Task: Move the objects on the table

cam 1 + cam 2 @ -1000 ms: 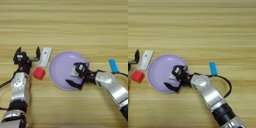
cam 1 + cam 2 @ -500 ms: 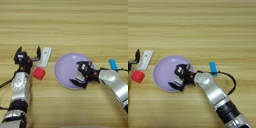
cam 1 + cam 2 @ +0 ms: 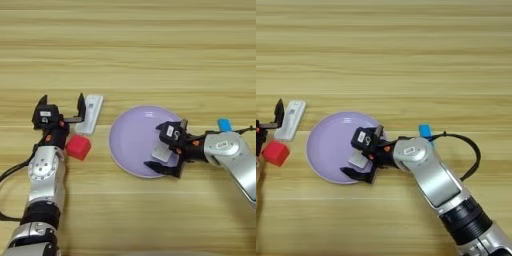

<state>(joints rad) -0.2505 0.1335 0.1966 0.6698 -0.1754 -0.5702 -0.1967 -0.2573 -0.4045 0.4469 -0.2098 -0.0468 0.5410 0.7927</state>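
Observation:
The round lilac plate [image 3: 131,136] lies in the middle of the table [image 3: 150,50]. A small pale-grey square block [image 3: 160,152] rests on the plate's right part. My right gripper [image 3: 167,149] is open over that part of the plate, one black finger on each side of the block. Just right of the plate lies the short bright-blue bar [image 3: 224,124]. My left gripper [image 3: 61,106] stands open at the left, next to the long white stick [image 3: 90,114]. The small red cube [image 3: 78,147] sits just below it.
A black cable [image 3: 468,150] loops beside my right forearm. Bare wood stretches across the far half of the table and along the front edge.
The plate slid slightly right, with the right gripper over it. The grey block stays between the fingers. The left arm moved slightly right; the cube and stick are where they were.

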